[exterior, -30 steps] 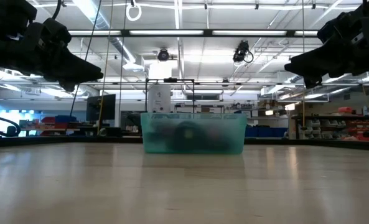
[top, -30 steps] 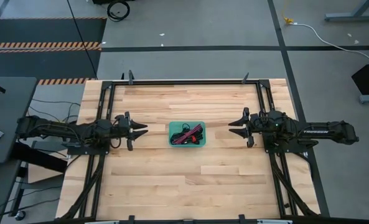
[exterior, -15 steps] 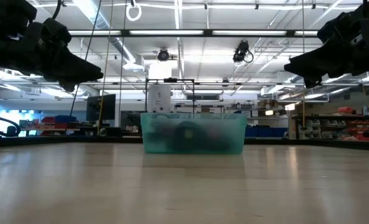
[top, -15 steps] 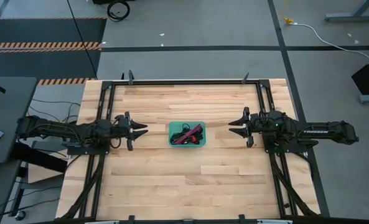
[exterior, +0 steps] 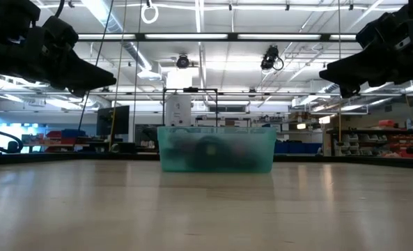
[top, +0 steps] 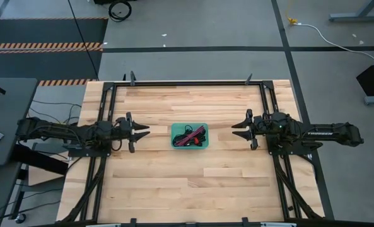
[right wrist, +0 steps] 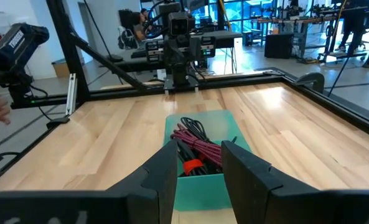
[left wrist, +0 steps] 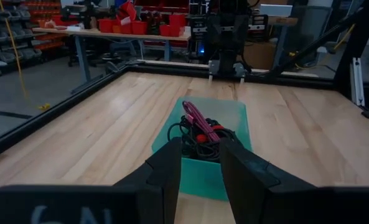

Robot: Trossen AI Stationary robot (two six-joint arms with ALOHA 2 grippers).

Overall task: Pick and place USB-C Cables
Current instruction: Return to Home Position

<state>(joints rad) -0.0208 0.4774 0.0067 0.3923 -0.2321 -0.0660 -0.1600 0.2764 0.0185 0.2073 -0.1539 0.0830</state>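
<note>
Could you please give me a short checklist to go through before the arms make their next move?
1. USB-C Cables all in the teal bin: ok; the high view shows none loose on the table.
2. Left gripper empty: ok; fingers apart, nothing between them.
3. Right gripper empty: ok; fingers apart, nothing between them.
4. Both grippers clear of the bin: ok; they hang above the table, one at either side of the bin, apart from it.
5. Bin upright and flat on the table: ok in the low view.
</note>
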